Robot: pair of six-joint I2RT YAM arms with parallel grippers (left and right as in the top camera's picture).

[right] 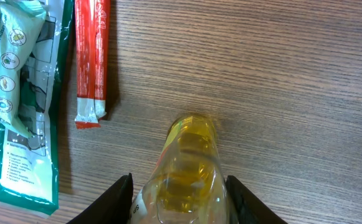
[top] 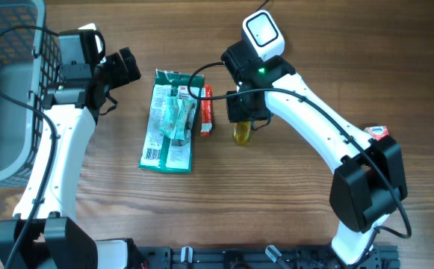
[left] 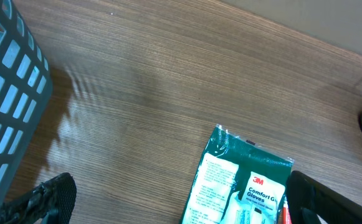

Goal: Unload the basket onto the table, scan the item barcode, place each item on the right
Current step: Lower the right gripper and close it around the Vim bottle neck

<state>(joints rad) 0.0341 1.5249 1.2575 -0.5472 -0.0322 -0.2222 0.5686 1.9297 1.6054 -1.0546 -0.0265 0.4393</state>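
Jaws on my right gripper (right: 179, 199) pinch the bottle (right: 190, 165), which sits at 4 o'clock of the red sachet (top: 206, 112), overhead. Left gripper (left: 181, 196) jaws spread wide, at 10 o'clock of the glove pack (top: 168, 123).

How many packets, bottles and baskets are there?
Packets: 3 (green glove pack, mint-green packet on it, red stick pack)
Bottles: 1 (yellow bottle)
Baskets: 1 (grey basket)
Total: 5
Tiny red-and-white thing at the right: too small to tell, so not counted.
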